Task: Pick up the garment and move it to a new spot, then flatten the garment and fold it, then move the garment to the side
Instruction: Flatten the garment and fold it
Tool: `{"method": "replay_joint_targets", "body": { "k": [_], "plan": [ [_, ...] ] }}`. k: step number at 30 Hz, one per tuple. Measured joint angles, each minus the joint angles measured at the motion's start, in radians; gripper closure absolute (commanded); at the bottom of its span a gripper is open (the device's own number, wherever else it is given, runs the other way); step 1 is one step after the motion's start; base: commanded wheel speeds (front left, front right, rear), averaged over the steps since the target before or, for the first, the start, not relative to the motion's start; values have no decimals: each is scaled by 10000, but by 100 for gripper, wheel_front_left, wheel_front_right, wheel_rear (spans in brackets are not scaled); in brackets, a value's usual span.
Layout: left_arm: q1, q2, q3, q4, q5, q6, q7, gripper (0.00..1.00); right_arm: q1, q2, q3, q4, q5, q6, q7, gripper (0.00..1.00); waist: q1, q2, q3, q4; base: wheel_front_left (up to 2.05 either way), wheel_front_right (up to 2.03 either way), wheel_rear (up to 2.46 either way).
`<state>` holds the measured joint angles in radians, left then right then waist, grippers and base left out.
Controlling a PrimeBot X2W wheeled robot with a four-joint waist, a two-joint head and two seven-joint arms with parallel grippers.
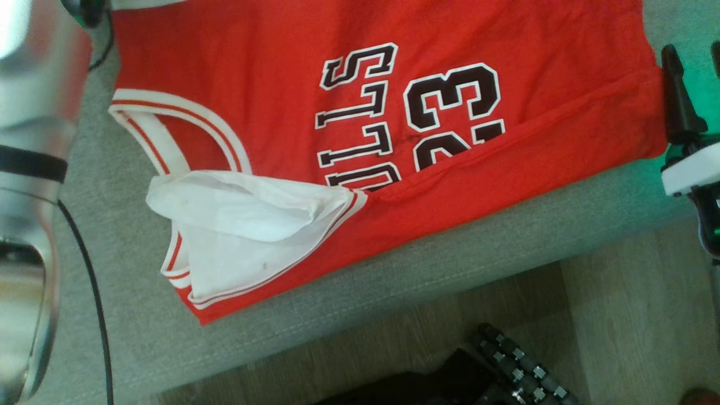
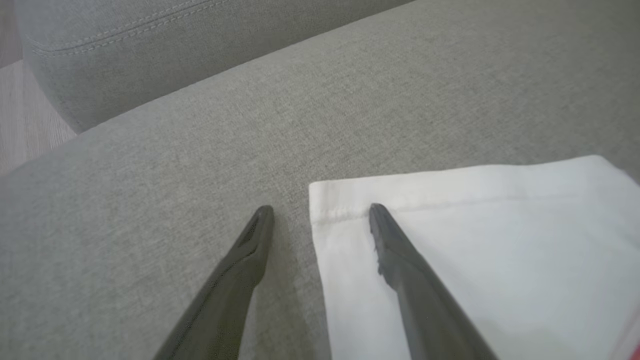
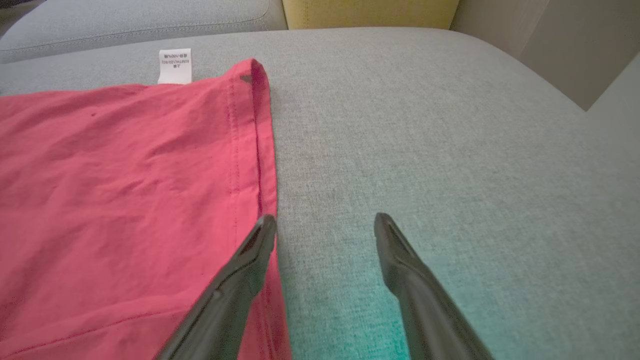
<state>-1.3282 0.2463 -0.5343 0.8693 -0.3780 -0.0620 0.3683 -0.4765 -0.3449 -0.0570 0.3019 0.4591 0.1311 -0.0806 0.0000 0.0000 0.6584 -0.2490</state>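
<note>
While the red jersey (image 1: pixel 270 67) is lying by the sofa cushion's (image 1: pixel 450 247) front edge, left gripper (image 2: pixel 322 207) and right gripper (image 3: pixel 325 217) are straddling its edges, open and empty; limp, light cloth is likely wanting corner pinches.

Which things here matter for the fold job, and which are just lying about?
Job: red jersey; left gripper and right gripper, both open.
Lying about: grey sofa seat (work surface), black cable, yellow cushion.
</note>
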Motion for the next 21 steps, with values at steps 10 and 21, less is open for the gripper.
{"method": "replay_joint_targets", "body": {
  "k": [10,21],
  "plan": [
    [-645,105,-128,957,234,-31,180,0,-335,-17,403,336,188,0,-261,0,0,0,11,-386,0,0,0],
    [-1002,303,-299,1517,-119,-276,1294,100,-543,-36,988,443,253,0,-267,0,0,0,-121,-820,0,0,0]
  ]
}}
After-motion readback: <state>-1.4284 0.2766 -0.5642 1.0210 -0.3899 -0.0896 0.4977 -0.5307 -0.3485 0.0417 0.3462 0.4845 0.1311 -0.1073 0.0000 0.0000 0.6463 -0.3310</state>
